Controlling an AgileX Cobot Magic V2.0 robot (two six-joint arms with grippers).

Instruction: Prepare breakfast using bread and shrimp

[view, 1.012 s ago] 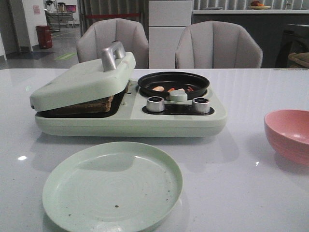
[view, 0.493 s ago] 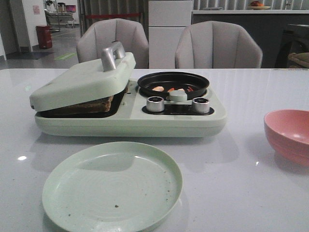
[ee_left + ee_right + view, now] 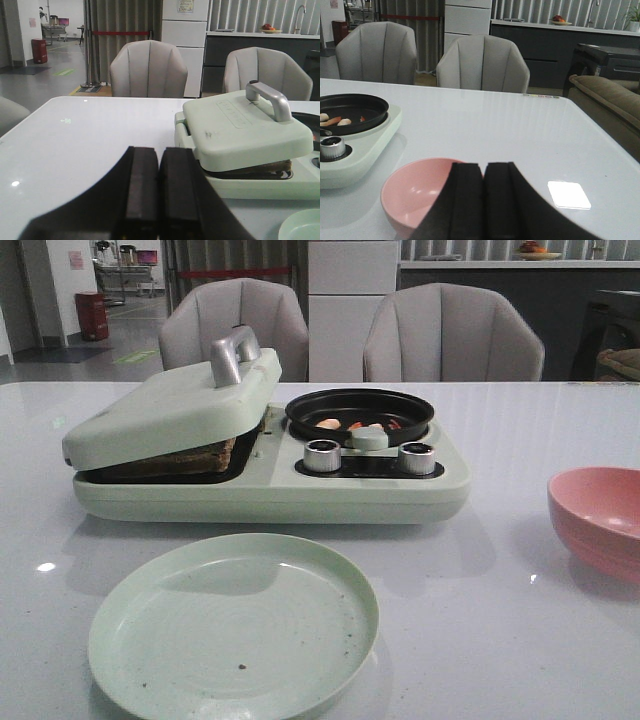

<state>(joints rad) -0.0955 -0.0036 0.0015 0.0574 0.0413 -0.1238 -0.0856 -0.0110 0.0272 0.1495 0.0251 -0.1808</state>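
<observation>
The bread (image 3: 175, 459) lies under the tilted lid (image 3: 170, 405) of the pale green breakfast maker (image 3: 270, 490); only its brown crust edge shows, also in the left wrist view (image 3: 270, 166). The shrimp (image 3: 350, 425) lie in the black pan (image 3: 360, 410), also in the right wrist view (image 3: 335, 120). My left gripper (image 3: 159, 160) is shut and empty, left of the maker. My right gripper (image 3: 484, 175) is shut and empty, near the pink bowl (image 3: 415, 192). Neither gripper shows in the front view.
An empty pale green plate (image 3: 233, 625) sits at the table's front. The pink bowl (image 3: 600, 515) stands at the right. Two silver knobs (image 3: 322, 455) face front on the maker. Two grey chairs (image 3: 450, 335) stand behind the table.
</observation>
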